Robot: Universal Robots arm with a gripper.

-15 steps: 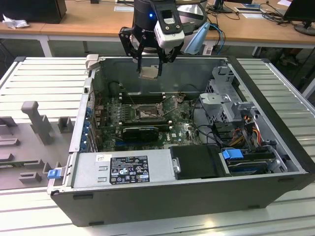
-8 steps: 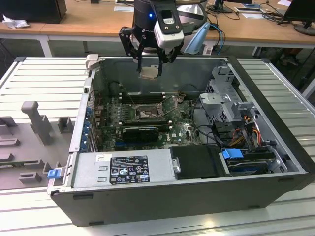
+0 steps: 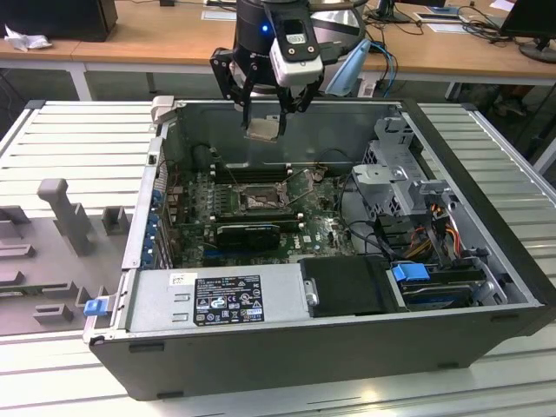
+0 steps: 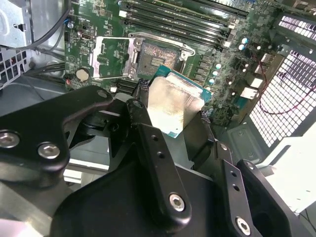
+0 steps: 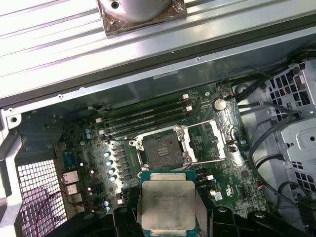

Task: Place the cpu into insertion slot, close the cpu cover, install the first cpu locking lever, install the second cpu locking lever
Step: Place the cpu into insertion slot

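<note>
Slatted metal bench (image 3: 78,139), desks (image 3: 156,35) behind; open computer case (image 3: 347,356) lying on bench.
Step one in hand: cpu (image 3: 263,130) clenched in hand (image 3: 264,122), high above insertion slot (image 3: 258,200), well apart. In case: motherboard (image 3: 321,234), insertion slot bare, cpu cover (image 5: 217,138) swung open beside it. Judged to call for squaring cpu to insertion slot.

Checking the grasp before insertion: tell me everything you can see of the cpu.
The cpu is a thin square chip: pale silvery-beige metal face, dull sheen, with a green board rim showing around it in both wrist views. The claw grips it by opposite edges, metal face toward the wrist. It hangs in the air over the open case, above the motherboard and clear of the insertion slot, touching nothing but the claw.
</note>
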